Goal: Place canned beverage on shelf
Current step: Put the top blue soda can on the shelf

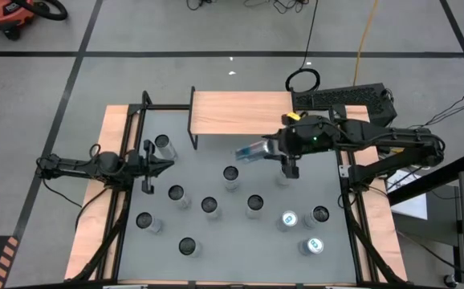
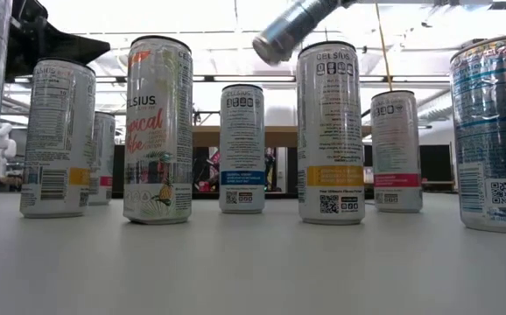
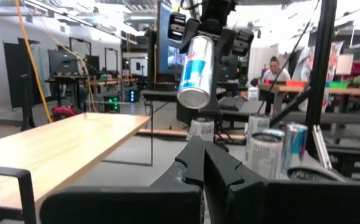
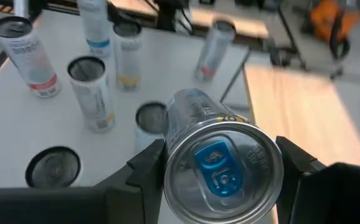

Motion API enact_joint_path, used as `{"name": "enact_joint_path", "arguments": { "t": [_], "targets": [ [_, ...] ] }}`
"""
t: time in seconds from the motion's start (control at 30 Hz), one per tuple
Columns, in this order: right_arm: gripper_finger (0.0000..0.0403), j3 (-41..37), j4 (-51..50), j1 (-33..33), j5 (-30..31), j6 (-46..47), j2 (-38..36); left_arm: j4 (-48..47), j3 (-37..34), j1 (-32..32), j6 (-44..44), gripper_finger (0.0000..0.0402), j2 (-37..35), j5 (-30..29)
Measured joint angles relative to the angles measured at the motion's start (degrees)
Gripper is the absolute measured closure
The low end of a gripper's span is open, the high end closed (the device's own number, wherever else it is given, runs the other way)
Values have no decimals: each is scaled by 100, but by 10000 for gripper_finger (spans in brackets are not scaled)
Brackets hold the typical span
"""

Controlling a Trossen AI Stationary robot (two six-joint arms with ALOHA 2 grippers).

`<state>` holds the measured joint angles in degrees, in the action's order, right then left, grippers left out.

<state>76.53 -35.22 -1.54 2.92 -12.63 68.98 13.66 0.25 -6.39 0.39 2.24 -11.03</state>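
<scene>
My right gripper (image 1: 274, 149) is shut on a silver-and-blue canned beverage (image 1: 252, 150), held in the air above the grey table, just in front of the shelf's near edge. The shelf (image 1: 240, 112), a light wood plank on thin black legs, stands at the table's far side. In the left wrist view the can (image 3: 195, 71) slants, bottom end lower. My left gripper (image 1: 170, 163) is shut and holds nothing, raised above the table's left. My right gripper pinches the can between its two fingers (image 4: 146, 165), one on each side of the can's wall (image 4: 174, 134) near the top end with the blue tab. The can lies along the fingers, its bottom end pointing away from the wrist. It is lifted clear of the table, slanting.
Several cans stand upright on the grey table (image 1: 216, 233), among them one (image 1: 231, 177) just below the held can and one (image 1: 164, 144) near my left gripper. A black keyboard (image 1: 340, 100) lies right of the shelf. The plank's top is bare.
</scene>
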Motion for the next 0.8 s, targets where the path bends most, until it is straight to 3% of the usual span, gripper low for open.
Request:
{"name": "enact_joint_path", "arguments": {
  "t": [0.2, 0.57, 0.8],
  "targets": [
    [241, 0, 680, 149, 2, -876, 328, 193, 1, 0, -16, 376, 123, -7],
    [241, -1, 1608, 189, 0, -2481, 1123, 257, 612, 0, 130, 223, 918, -195],
    [241, -2, 2260, 205, -15, -3633, 1511, 254, 1037, 0, 457, 176, 1744, -194]
  ]
}}
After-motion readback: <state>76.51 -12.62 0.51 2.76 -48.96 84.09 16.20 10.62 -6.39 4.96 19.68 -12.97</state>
